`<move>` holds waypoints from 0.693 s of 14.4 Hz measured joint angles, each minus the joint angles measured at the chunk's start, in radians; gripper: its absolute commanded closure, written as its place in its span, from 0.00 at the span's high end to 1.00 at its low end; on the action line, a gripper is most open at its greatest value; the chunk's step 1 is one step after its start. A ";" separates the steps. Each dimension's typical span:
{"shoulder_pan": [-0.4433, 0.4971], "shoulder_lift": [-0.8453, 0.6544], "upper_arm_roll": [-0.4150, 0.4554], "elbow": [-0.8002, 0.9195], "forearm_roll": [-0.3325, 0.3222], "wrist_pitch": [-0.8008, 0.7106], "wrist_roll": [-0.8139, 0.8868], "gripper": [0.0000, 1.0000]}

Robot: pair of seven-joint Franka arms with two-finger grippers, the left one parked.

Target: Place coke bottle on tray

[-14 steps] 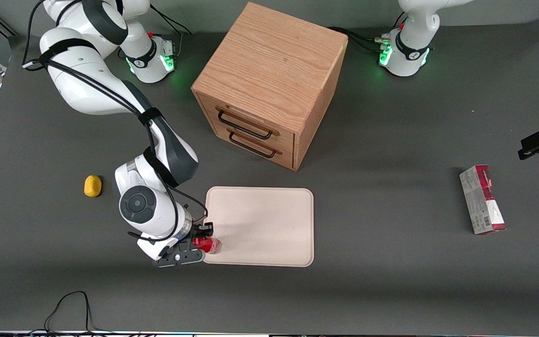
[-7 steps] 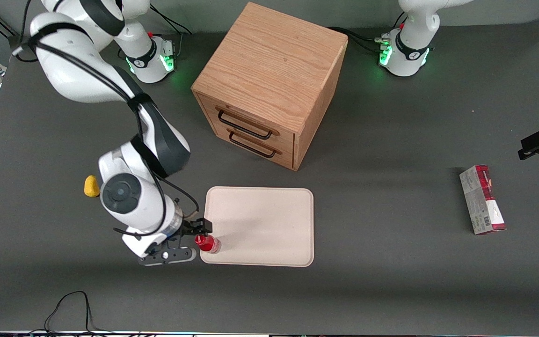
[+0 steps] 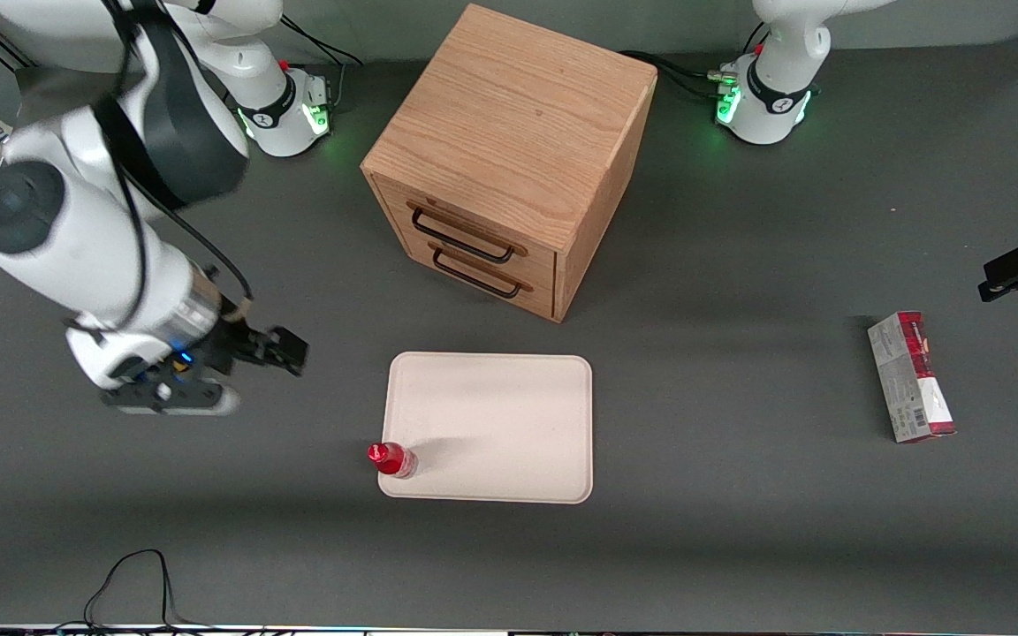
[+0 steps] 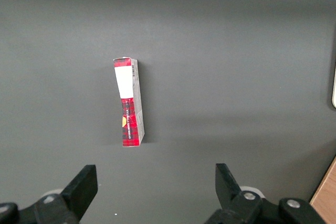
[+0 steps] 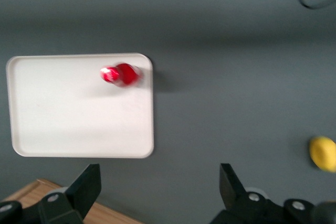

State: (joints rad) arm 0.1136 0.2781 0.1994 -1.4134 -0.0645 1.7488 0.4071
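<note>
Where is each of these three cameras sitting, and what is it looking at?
Front view: high above the table facing the robots; shows the oak cabinet, tray, coke bottle upright on the tray's corner, and the right arm with its gripper raised above bare table, apart from the bottle.
Right wrist view: on the working arm, looking down; open gripper fingers frame the tray, bottle and a yellow object.
Left wrist view: on the parked arm, looking down at a red-and-grey carton.
Front and right wrist views share tray and bottle.

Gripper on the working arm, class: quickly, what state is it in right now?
Gripper: jaws open, holding nothing, raised clear of the coke bottle, which stands on the tray corner.
</note>
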 measured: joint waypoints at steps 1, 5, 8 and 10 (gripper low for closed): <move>-0.001 -0.069 -0.035 -0.073 0.016 0.000 -0.030 1.00; -0.006 -0.288 -0.155 -0.308 0.069 0.001 -0.145 1.00; -0.006 -0.422 -0.195 -0.435 0.071 -0.003 -0.190 1.00; -0.005 -0.478 -0.220 -0.471 0.071 -0.035 -0.222 1.00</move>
State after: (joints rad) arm 0.1081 -0.1997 -0.0206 -1.8848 0.0066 1.7139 0.1855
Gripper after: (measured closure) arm 0.000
